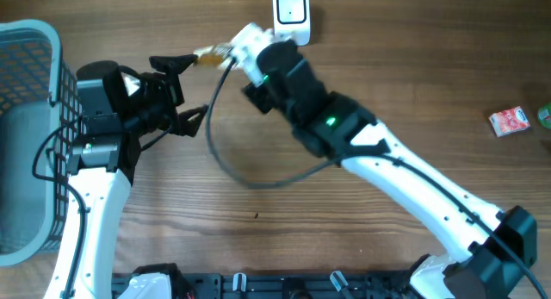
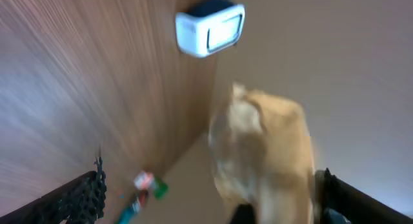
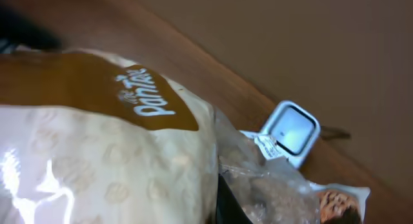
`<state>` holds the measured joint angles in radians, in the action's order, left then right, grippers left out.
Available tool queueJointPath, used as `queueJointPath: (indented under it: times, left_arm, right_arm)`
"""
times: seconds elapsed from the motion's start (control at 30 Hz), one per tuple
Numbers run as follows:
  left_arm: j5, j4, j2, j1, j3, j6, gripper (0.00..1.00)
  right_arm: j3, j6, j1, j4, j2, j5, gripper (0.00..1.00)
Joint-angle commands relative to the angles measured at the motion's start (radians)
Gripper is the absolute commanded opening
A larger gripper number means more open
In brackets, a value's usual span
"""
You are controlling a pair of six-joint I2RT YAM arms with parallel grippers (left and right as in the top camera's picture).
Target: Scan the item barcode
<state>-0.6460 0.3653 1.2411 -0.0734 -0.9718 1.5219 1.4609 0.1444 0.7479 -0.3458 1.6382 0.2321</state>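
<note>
Wood-grain table (image 1: 387, 66) fills the overhead view, with a white barcode scanner (image 1: 293, 10) standing at its far edge. A blue mesh basket (image 1: 26, 40) sits at the left and a small red packet (image 1: 510, 121) lies far off to the right; its printing is too small to read.

The right wrist view shows the snack bag (image 3: 97, 159) close up. It is cream with a brown band carrying white script that begins "the Pantr"; the rest is unclear. A small white label near the bag's clear end cannot be read.

The right gripper (image 1: 237, 47) is clamped on the snack bag (image 1: 215, 52), holding it above the table just left of the scanner.

The left gripper (image 1: 191, 88) stands with its fingers spread wide and grips nothing. The bag's free end is close to its upper finger (image 1: 176, 62); contact cannot be told. In the left wrist view the bag is a tan blur between the fingers.
</note>
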Motion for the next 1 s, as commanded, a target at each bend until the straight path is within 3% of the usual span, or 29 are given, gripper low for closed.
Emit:
queueJointPath:
  times: [0.0, 0.07, 0.17, 0.23, 0.4, 0.6, 0.7, 0.97]
  left_arm:
    - [0.208, 0.061, -0.015, -0.003, -0.009, -0.080, 1.00]
    - [0.314, 0.085, -0.015, -0.003, -0.009, -0.134, 1.00]
    - [0.364, 0.131, -0.014, -0.003, -0.009, -0.216, 1.00]
    - [0.368, 0.164, -0.014, -0.003, -0.009, -0.251, 1.00]
    - [0.372, 0.245, -0.014, -0.003, -0.009, -0.306, 1.00]
    - [0.388, 0.325, -0.014, -0.003, -0.009, -0.456, 1.00]
    - [0.408, 0.373, -0.014, -0.003, -0.009, -0.472, 1.00]
    - [0.458, 0.388, -0.014, -0.003, -0.009, -0.472, 1.00]
  right_arm:
    - [0.001, -0.258, -0.095, 0.028, -0.024, -0.046, 0.05]
    - [0.001, -0.448, -0.183, 0.060, -0.024, -0.211, 0.05]
    - [0.001, -0.789, -0.294, 0.137, -0.013, -0.394, 0.05]
    - [0.001, -0.937, -0.331, 0.200, 0.018, -0.486, 0.05]
    - [0.001, -1.367, -0.377, 0.410, 0.196, -0.625, 0.05]
    - [0.001, -1.820, -0.457, 0.747, 0.460, -0.729, 0.05]
    - [0.001, -1.929, -0.510, 0.803, 0.533, -0.728, 0.05]
    - [0.001, -1.904, -0.586, 0.875, 0.537, -0.813, 0.05]
